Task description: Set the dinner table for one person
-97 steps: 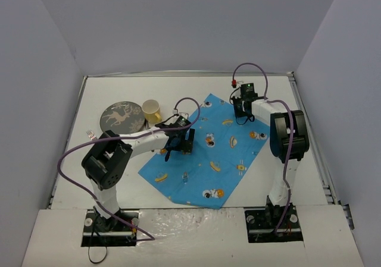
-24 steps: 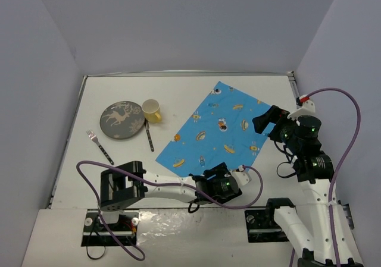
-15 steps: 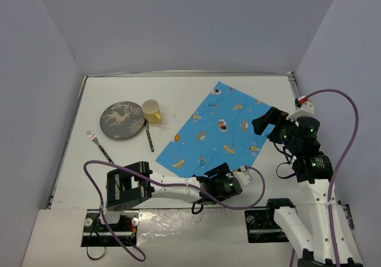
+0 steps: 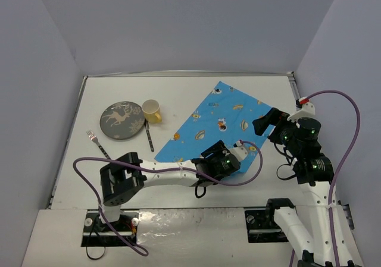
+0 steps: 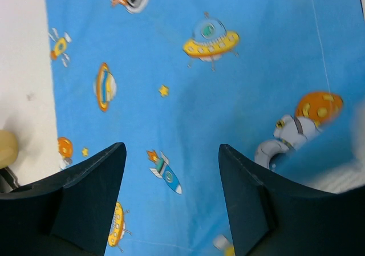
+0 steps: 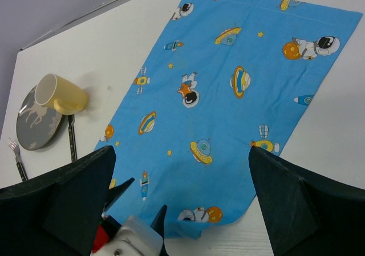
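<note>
Where the overhead camera looks down, the dinner table [image 4: 119, 88] fills the enclosure's floor, with a blue cartoon-printed cloth [image 4: 223, 121] lying skewed on its right half. The left gripper [image 4: 225, 162] sits over the cloth's near corner, and the right gripper [image 4: 266, 122] hangs at its right edge. A grey plate [image 4: 122, 120], yellow cup [image 4: 151, 110], knife [image 4: 149, 135] and fork [image 4: 98, 145] lie at the left. From the left wrist, the fingers stand spread above the print, with nothing pinched between them. From the right wrist, both fingers gape wide, and the cloth lies below.
</note>
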`<act>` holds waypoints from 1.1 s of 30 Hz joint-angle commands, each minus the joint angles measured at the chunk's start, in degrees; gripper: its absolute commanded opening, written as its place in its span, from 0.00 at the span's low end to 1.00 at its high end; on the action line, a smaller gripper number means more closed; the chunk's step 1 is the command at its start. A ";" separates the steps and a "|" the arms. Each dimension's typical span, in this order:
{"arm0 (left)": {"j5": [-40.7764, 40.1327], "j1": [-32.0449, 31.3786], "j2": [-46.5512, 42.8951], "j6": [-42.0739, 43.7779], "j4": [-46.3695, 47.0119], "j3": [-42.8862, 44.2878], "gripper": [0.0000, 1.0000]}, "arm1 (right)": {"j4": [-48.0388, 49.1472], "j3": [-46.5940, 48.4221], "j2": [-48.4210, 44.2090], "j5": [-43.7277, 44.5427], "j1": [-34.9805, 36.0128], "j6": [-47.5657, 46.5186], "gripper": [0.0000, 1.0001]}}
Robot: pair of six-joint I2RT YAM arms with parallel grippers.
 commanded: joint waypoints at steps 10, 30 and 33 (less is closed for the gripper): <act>11.49 -0.52 -17.00 -6.06 -4.54 -4.72 0.74 | 1.13 0.91 3.79 0.27 -0.28 -1.97 1.00; 16.15 -5.79 -1.45 1.09 0.37 -4.51 0.67 | 1.04 -0.60 4.13 -1.43 -0.31 -2.64 1.00; 14.10 -5.79 0.68 2.43 -0.01 -3.05 0.60 | 1.12 -0.83 4.16 -1.45 -0.32 -2.71 1.00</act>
